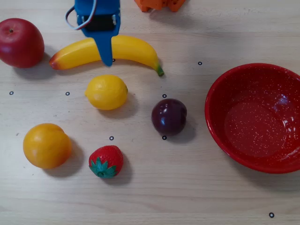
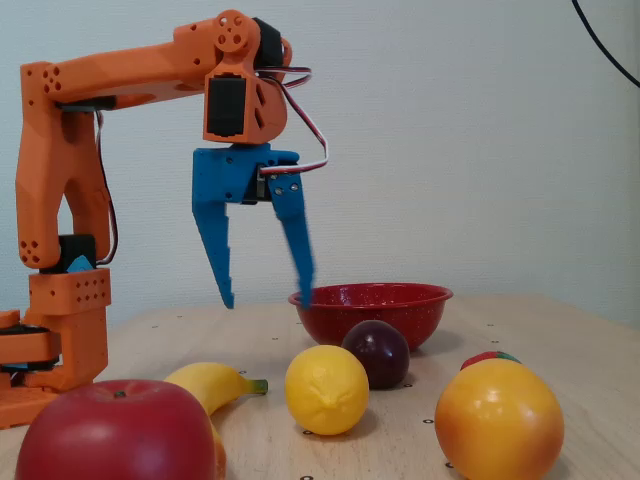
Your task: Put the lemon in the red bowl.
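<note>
The lemon [image 1: 106, 92] [image 2: 327, 389], a small bright-yellow oval, lies on the wooden table just below the banana [image 1: 110, 49]. At the right edge of the overhead view stands the red bowl [image 1: 220, 89] [image 2: 370, 297], speckled white and with nothing in it. My blue gripper [image 2: 268, 300] hangs in the air with its fingers spread wide, open and holding nothing. In the overhead view the gripper [image 1: 107, 60] is over the banana, a little above the lemon in the picture.
A red apple [image 1: 20, 42] sits at the top left, an orange [image 1: 47, 145] and a strawberry [image 1: 106, 161] at the lower left, and a dark plum [image 1: 169, 116] between lemon and bowl. The orange arm base [image 2: 55, 340] stands at the left of the fixed view.
</note>
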Available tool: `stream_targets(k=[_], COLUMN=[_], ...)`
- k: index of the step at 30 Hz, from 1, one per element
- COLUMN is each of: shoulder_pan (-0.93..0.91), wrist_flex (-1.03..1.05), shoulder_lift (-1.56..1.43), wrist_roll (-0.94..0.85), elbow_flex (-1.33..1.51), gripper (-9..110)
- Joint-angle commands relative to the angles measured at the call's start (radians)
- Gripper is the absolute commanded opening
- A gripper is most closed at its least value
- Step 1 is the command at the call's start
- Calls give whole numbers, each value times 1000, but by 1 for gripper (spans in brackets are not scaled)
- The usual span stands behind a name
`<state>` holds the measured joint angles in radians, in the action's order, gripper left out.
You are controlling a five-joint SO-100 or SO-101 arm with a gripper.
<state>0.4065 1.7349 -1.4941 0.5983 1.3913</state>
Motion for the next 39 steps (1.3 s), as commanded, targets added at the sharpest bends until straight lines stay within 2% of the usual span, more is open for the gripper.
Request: stream_targets(k=[1,7,11,28,39], shoulder_pan=[40,66,63,29,8], wrist_flex=[28,43,43,0,-34], shoulder_lift=[-21,28,57,210,354], wrist_roll=[41,58,58,129,101], elbow_flex=[-98,-117,-110,-135,-233], gripper=[34,56,63,71,73])
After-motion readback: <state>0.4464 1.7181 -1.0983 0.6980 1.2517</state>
